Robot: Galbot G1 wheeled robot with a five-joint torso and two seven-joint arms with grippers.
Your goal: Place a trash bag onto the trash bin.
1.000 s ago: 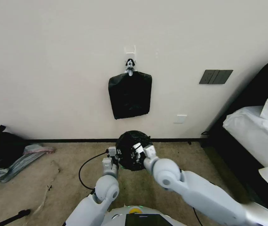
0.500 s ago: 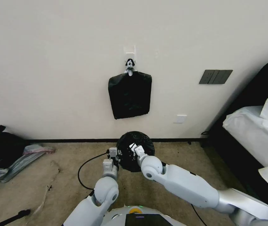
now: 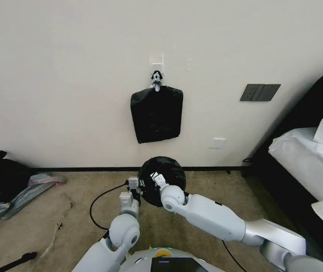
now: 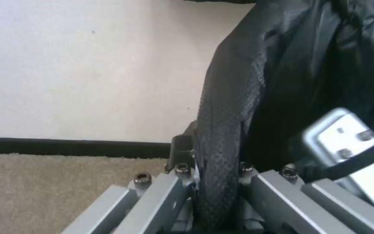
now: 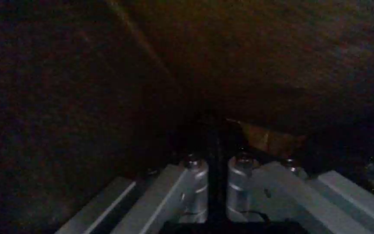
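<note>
Your trash bag [image 3: 167, 175] sits over the mouth of the trash bin, on the carpet floor [image 3: 63, 223] close to the wall's skirting edge, directly ahead of the robot. No white of the bin shows — the black film covers what the head view catches of it, so you cannot confirm how far the film has gone down the sides.

Left pincer [image 3: 135, 184] is at the bag's left edge. From the left wrist view its fingers are pressed onto a fold of the trash bag film [image 4: 221, 130], pinching it between the pads; the fold runs upright away from the pincer toward the wall.

Right pincer [image 3: 154, 177] is down inside the bag's opening, reaching in from the near side, left of centre. The right wrist view is dark film all round; the two fingers [image 5: 195, 182] sit close together with a thin dark strip between them — whether that is film gripped or only a gap, you cannot tell.

The relation that counts: both pincers are crowded on the left half of the opening, so the right and far parts of the rim are untended. The right arm is nearer to those.

Room: open carpet left and right of the bin, a black cable [image 3: 101, 200] looping on the floor just left of the left arm, the wall tight behind, the bed [image 3: 305, 158] well off to the right.
</note>
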